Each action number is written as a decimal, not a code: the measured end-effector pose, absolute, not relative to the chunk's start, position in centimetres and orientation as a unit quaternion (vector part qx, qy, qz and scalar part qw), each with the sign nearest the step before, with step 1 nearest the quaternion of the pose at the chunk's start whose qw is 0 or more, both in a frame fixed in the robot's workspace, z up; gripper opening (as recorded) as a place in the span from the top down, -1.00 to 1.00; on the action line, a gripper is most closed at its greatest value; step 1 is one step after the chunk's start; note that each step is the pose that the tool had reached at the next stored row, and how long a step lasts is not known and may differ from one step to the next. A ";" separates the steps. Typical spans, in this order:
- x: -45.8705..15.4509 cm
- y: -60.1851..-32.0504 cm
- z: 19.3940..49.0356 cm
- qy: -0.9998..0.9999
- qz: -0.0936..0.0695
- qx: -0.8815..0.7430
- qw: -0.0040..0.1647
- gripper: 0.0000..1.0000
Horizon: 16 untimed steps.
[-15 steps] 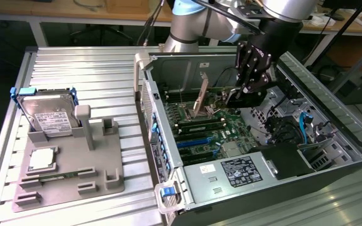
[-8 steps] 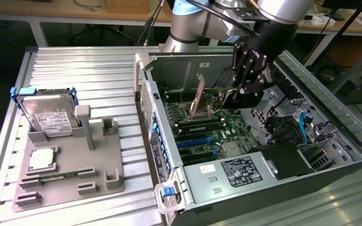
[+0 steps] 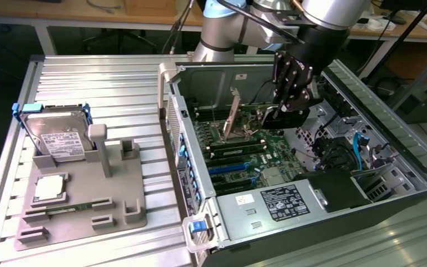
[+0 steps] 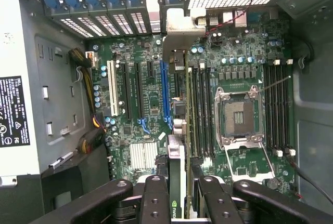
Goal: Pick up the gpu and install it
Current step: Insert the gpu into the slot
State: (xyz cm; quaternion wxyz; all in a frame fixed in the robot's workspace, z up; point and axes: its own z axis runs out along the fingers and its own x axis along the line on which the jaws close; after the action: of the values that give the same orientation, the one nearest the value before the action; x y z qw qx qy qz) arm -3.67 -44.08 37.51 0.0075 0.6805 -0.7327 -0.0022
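I see my gripper (image 4: 177, 193) grasping the gpu (image 4: 177, 130) by its near edge, inside the computer case (image 3: 391, 183), just above the motherboard (image 4: 145, 89). I judge it best to keep the card upright over the blue slot (image 4: 165, 94), bracket toward the far wall.

A white label with black print is seen on the power supply (image 3: 284, 203) in the exterior view; its lines are too small to be read; the same label (image 4: 14, 112) is seen in the wrist view, where certification marks are made out but no words can be read; a printed label is carried on the hard drive (image 3: 59, 139), unreadable; a green logo mark is seen on the gpu (image 4: 176, 193) edge, with its lettering partly legible as "nvi".
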 end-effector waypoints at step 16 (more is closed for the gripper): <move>-3.7 -44.1 37.3 -0.733 -0.002 0.681 0.007 0.47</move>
State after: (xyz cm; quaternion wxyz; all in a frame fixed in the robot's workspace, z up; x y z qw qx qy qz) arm -3.69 -44.09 37.31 0.0074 0.6805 -0.7327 -0.0023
